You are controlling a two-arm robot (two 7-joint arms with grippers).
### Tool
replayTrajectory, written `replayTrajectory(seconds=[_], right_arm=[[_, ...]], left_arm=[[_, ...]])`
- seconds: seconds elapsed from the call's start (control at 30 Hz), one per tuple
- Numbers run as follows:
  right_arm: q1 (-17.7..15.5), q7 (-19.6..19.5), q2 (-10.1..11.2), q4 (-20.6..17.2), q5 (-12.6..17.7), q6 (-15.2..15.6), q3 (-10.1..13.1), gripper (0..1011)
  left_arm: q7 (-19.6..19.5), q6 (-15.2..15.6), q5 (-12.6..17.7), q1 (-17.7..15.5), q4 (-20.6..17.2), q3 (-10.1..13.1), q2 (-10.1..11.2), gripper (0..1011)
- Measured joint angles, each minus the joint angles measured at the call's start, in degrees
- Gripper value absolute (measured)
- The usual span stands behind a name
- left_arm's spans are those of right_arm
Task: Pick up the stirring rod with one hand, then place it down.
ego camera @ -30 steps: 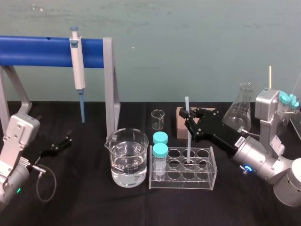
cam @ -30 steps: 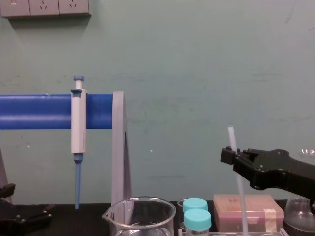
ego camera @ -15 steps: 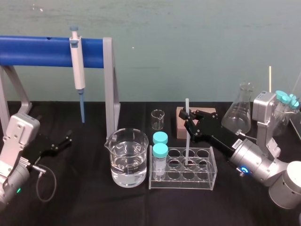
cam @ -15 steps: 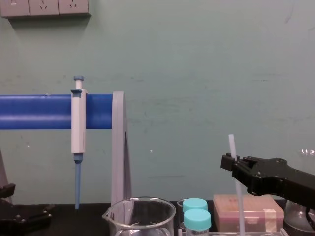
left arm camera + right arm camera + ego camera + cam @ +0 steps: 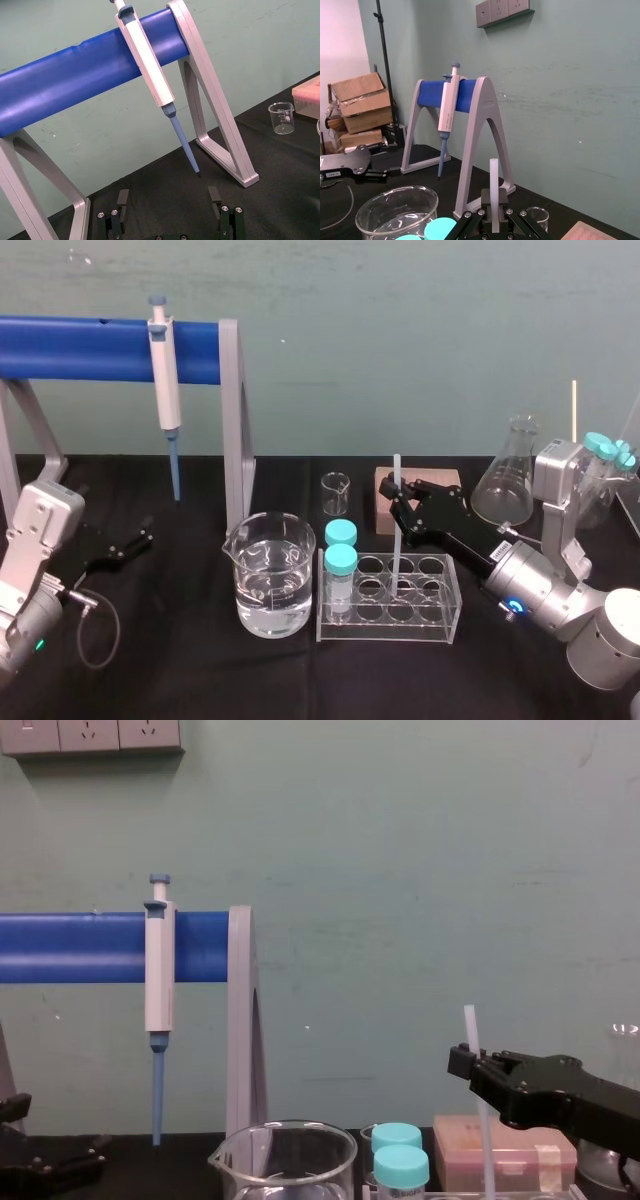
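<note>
A: Black tabletop [image 5: 200, 680]. Where's the stirring rod [image 5: 398, 550]?
B: Upright in the test-tube rack [image 5: 440, 625], pinched by my right gripper [image 5: 398, 490]. Tilting it might tip the rack. Left gripper [image 5: 168, 202] is parked far left, spread.

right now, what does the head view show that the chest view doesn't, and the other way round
Head view: the lower end of the stirring rod reaching into a well of the clear rack, and the water in the beaker. Chest view: the wall sockets up top. Shared: the right hand shut on the rod, the pipette hanging on the blue stand, the teal-capped tubes, and the left hand parked at the left.
</note>
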Motion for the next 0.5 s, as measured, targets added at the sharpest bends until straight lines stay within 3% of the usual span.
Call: replayTrajectory(seconds=[0.5], right_arm=[[-0.13,-0.46,0.01,-0.04,-0.35,0.44,-0.02,98]], left_arm=[[0.0,0.0,0.0,0.0,0.0,0.0,0.0,1000]])
